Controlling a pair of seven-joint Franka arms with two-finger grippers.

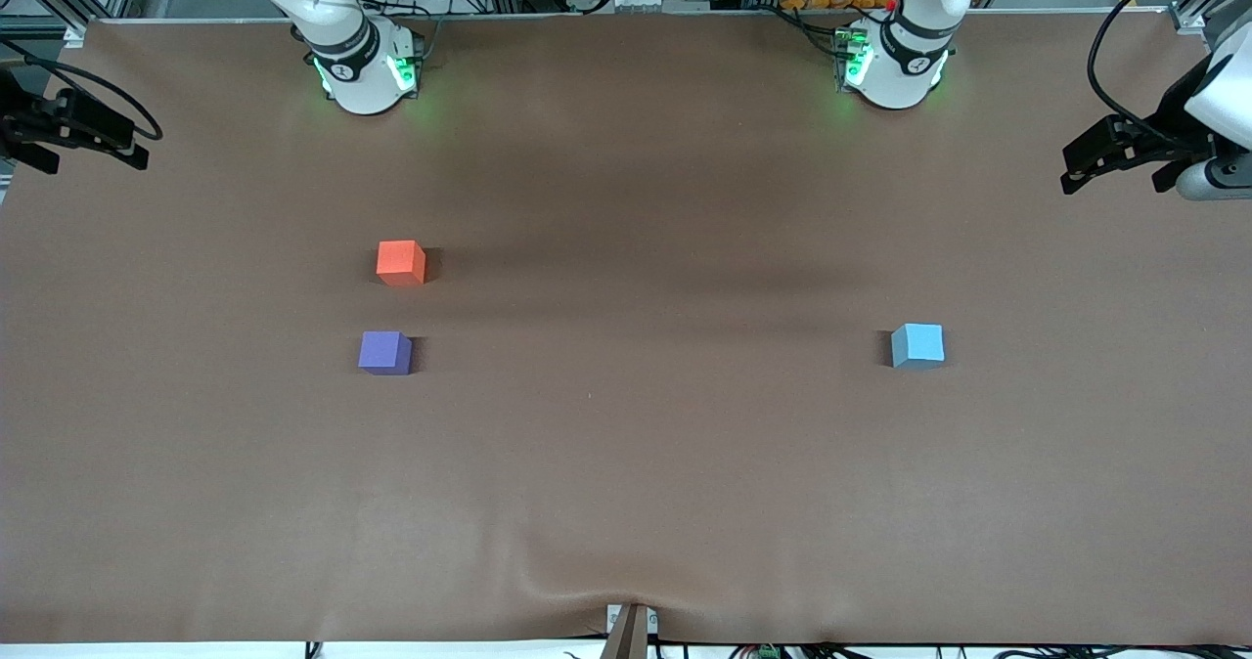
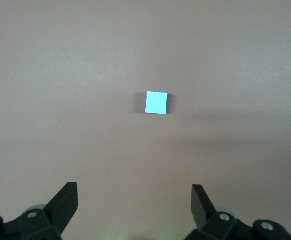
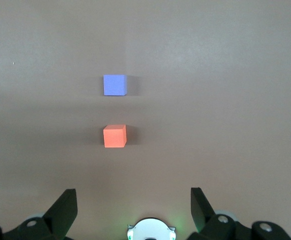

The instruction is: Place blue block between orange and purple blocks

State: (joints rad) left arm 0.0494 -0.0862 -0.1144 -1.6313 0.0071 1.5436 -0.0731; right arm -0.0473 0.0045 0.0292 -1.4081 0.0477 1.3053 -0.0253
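The light blue block (image 1: 917, 345) sits alone on the brown table toward the left arm's end; it also shows in the left wrist view (image 2: 156, 103). The orange block (image 1: 400, 261) and the purple block (image 1: 383, 352) sit toward the right arm's end, with a gap between them. The purple one is nearer the front camera. Both show in the right wrist view, orange (image 3: 114, 136) and purple (image 3: 114, 85). My left gripper (image 1: 1071, 172) (image 2: 134, 192) is open and empty, high over its end of the table. My right gripper (image 1: 137, 146) (image 3: 133, 192) is open and empty, high over its end.
The brown cover (image 1: 626, 463) spans the whole table and has a small wrinkle at the front edge (image 1: 587, 591). The right arm's base (image 1: 364, 67) and the left arm's base (image 1: 895, 63) stand along the table's back edge.
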